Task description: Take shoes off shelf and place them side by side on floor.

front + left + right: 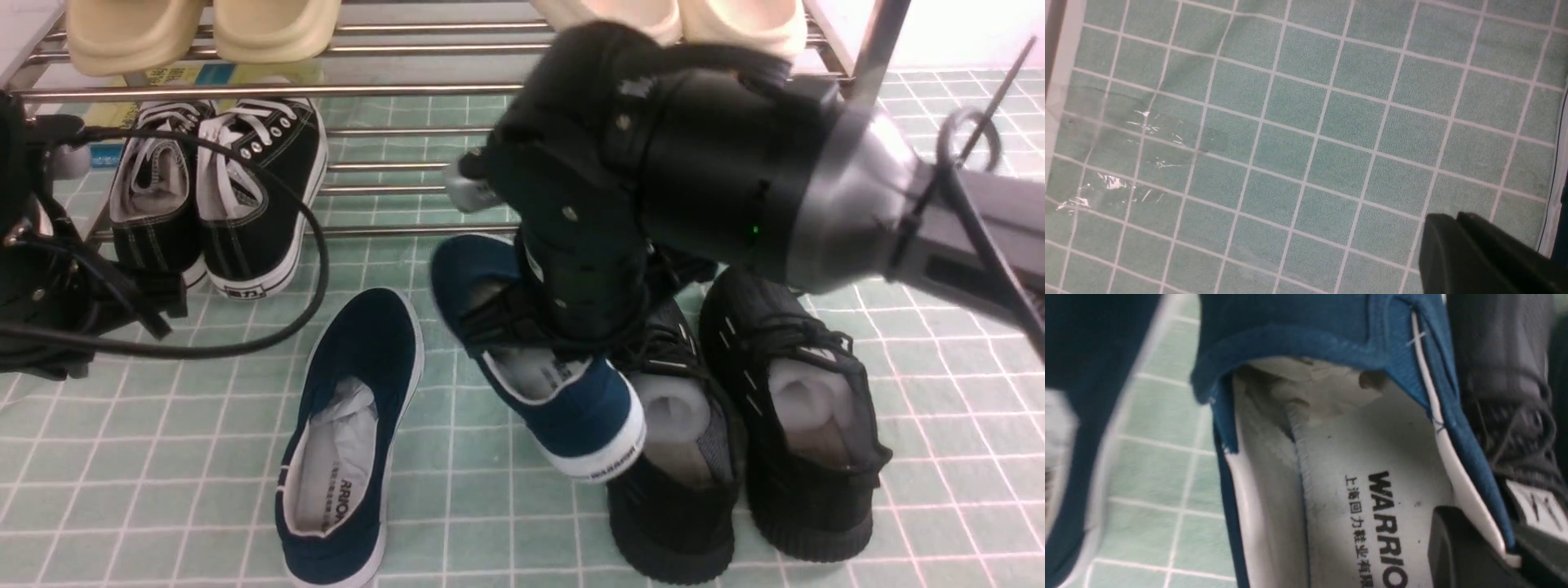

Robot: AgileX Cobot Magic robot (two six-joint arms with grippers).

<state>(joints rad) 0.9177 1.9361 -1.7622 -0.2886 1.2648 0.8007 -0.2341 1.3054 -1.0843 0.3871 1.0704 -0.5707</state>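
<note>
— Our right gripper (1506,547) is clamped on the side wall of the second navy shoe (571,400), one finger inside against the lining.
— That shoe hangs tilted, clear of the shelf (392,188), heel over the nearest black knit sneaker (678,490). Its mate (359,384) lies on the floor (490,506), apart to the left.
— If we release here, it lands askew on that sneaker.
— And our pinch is thin; swinging left could twist it loose. Our left gripper (1455,228), fingers together, holds nothing.
</note>
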